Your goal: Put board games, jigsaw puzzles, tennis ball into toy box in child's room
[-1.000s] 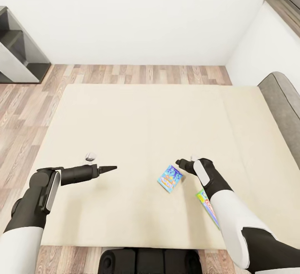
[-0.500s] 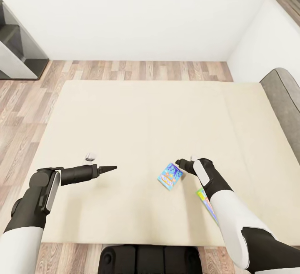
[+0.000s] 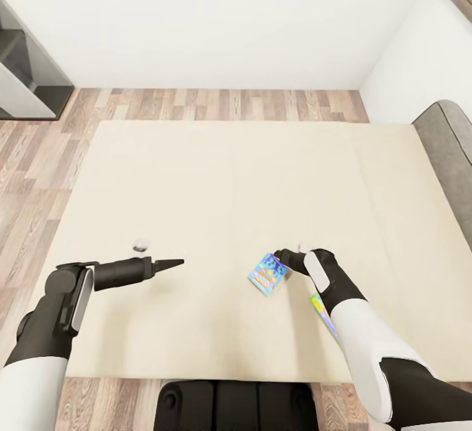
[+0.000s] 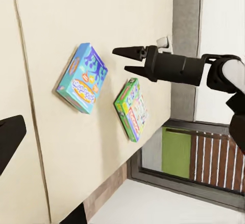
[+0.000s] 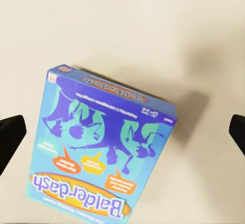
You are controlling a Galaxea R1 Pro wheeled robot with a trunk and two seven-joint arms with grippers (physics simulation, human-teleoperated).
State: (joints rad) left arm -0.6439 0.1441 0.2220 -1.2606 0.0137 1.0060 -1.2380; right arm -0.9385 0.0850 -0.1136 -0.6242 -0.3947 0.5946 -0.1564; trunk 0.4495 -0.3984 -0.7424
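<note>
Two board games lie on the cream bed point(image 3: 229, 188). The blue Balderdash box point(image 3: 268, 273) point(image 4: 81, 78) point(image 5: 102, 157) sits near the bed's front edge. My right gripper point(image 3: 278, 255) point(image 4: 120, 60) hovers open just over its far right corner, fingers point(image 5: 10, 134) spread wide and holding nothing. The green box point(image 3: 324, 316) point(image 4: 131, 109) lies to the right of the blue one, partly hidden under my right forearm. My left gripper point(image 3: 174, 263) hangs open and empty over bare bedding, well left of both boxes.
Wood floor point(image 3: 216, 103) runs along the bed's far and left sides. A dark shelf unit point(image 3: 26, 70) stands at the back left, a white wall with a window at the back right. A grey padded headboard point(image 3: 452, 155) borders the bed's right side.
The whole view has crept forward over the bed, so the camera moved. The blue box now lies a little closer under my right gripper. Both arms keep their pose.
</note>
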